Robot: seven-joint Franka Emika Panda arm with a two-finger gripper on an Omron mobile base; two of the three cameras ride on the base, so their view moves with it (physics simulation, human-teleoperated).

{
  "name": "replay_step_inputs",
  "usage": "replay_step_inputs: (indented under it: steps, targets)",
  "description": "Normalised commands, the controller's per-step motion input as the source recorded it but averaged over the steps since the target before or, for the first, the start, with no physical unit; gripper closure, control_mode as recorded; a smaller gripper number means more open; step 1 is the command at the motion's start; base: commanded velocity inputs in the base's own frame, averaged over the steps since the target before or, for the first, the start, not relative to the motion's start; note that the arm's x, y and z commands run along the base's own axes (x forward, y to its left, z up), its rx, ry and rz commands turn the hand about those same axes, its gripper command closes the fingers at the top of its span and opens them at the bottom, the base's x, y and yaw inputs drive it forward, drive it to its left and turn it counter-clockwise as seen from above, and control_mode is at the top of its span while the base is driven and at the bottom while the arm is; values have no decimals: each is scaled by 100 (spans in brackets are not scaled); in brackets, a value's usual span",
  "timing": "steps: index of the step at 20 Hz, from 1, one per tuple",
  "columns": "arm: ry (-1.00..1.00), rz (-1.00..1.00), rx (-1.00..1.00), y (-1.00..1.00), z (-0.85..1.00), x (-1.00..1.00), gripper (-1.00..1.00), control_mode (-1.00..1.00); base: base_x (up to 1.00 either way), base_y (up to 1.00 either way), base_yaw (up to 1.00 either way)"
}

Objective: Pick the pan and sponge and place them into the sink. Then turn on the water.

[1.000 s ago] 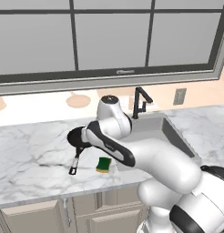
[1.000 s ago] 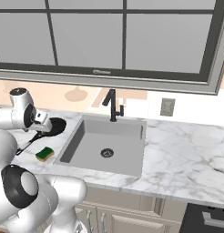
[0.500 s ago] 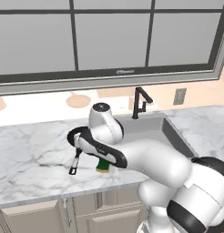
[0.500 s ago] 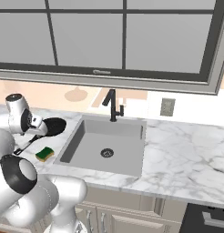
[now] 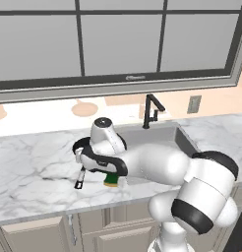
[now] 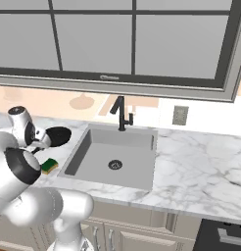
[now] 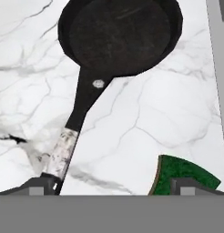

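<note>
A white robot arm reaches low over a marble table, its gripper (image 7: 112,189) spread wide and holding nothing. In the hand view, the black frying pan (image 7: 120,34) lies on the table ahead, handle running back toward one fingertip; the green-topped sponge (image 7: 182,175) sits just beside the other. The grey sink (image 6: 112,159) is to the right, with neither item in it, under a black faucet (image 6: 121,112) with no water running. Risk: closing here could catch the handle's end off-centre and let the pan swing, or nudge the sponge aside
</note>
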Motion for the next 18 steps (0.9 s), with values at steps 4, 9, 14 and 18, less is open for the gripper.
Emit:
replay_step_inputs:
  steps: [4,9,14,18]
  targets:
    - [0,-1,0,15,-23,34,-100,-100,0,0,0]
    - [0,-1,0,19,-22,29,-100,-100,0,0,0]
    - [0,-1,0,23,-22,27,-100,-100,0,0,0]
    - [0,0,0,24,-24,22,-100,-100,0,0,0]
